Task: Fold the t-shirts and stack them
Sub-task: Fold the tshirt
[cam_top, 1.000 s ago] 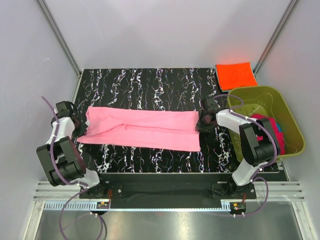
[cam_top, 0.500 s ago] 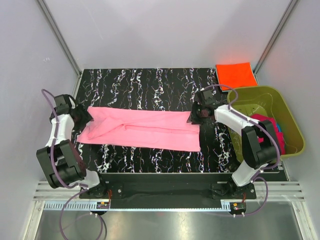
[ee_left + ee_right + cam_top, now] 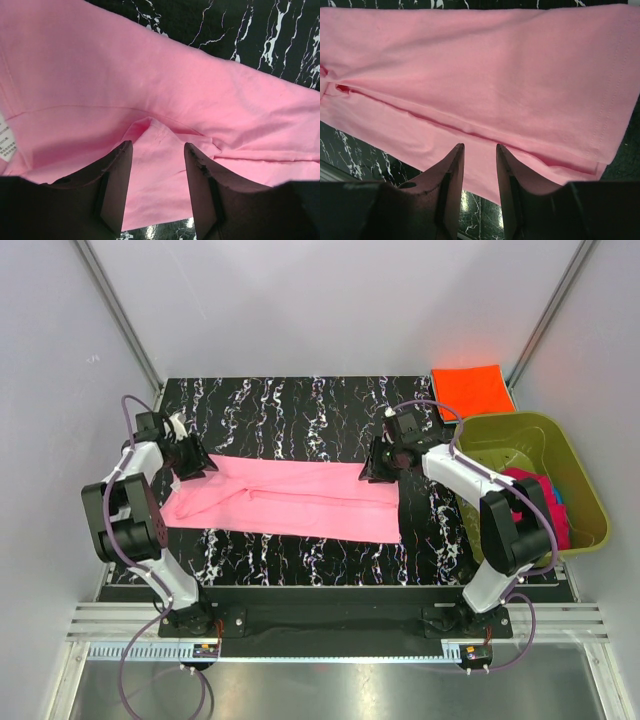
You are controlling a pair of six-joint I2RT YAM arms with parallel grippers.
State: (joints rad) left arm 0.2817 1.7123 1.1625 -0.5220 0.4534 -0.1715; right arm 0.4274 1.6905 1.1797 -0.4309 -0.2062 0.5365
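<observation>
A light pink t-shirt (image 3: pixel 290 495), folded into a long strip, lies across the middle of the black marbled table (image 3: pixel 300 405). My left gripper (image 3: pixel 190 462) hovers over its far left corner, open, with pink cloth (image 3: pixel 175 85) below the jaws and a white label at the left edge of that view. My right gripper (image 3: pixel 375 465) stands open above the shirt's far right part, over a long crease in the cloth (image 3: pixel 495 75). Neither holds anything. A bright orange t-shirt (image 3: pixel 472 390) lies folded at the far right corner.
An olive-green tub (image 3: pixel 510 420) stands at the right edge and holds a magenta t-shirt (image 3: pixel 528 480) and a bit of blue cloth (image 3: pixel 553 498). The right arm reaches past the tub's left rim. Grey walls close in the table on three sides.
The left gripper has opened, let go of the shirt's left end and swung to its far left corner. The right gripper has opened wider and moved farther back and inward.
</observation>
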